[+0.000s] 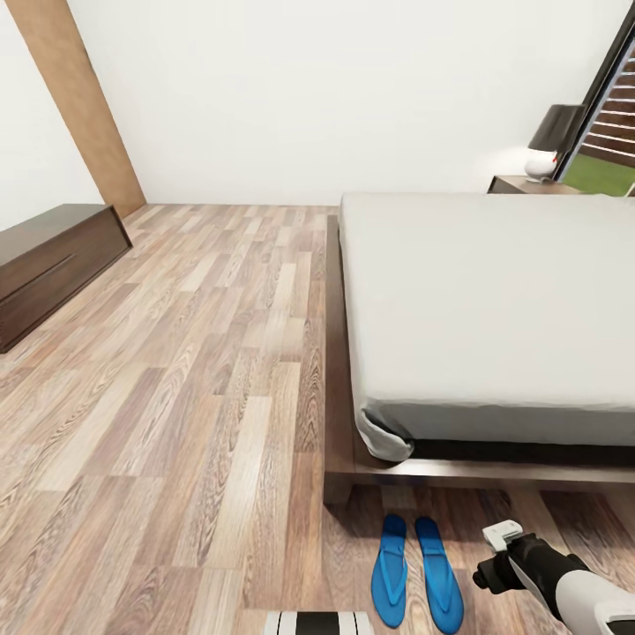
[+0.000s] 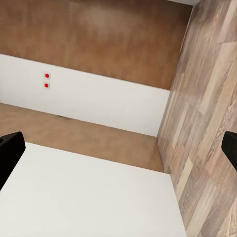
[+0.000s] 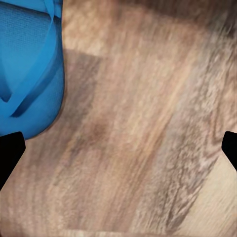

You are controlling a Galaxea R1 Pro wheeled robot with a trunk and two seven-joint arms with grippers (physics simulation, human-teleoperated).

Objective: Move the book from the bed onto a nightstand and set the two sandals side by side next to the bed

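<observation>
Two bright blue sandals (image 1: 414,571) lie side by side on the wood floor just off the foot corner of the bed (image 1: 339,441). Its light-grey mattress (image 1: 494,300) is bare where I can see it; the book is out of view. A dark nightstand (image 1: 520,184) stands at the far side of the bed. My right arm (image 1: 547,573) hangs low beside the sandals. In the right wrist view my right gripper (image 3: 118,153) is open over bare floor, with one sandal (image 3: 29,64) just off to one side. My left gripper (image 2: 118,150) is open too, holding nothing.
A long dark dresser (image 1: 48,265) stands against the left wall. On the nightstand sits a lamp (image 1: 551,141), beside a black-framed window (image 1: 613,106). Open wood floor (image 1: 203,370) stretches left of the bed. The left wrist view faces a white wall with two red dots (image 2: 47,80).
</observation>
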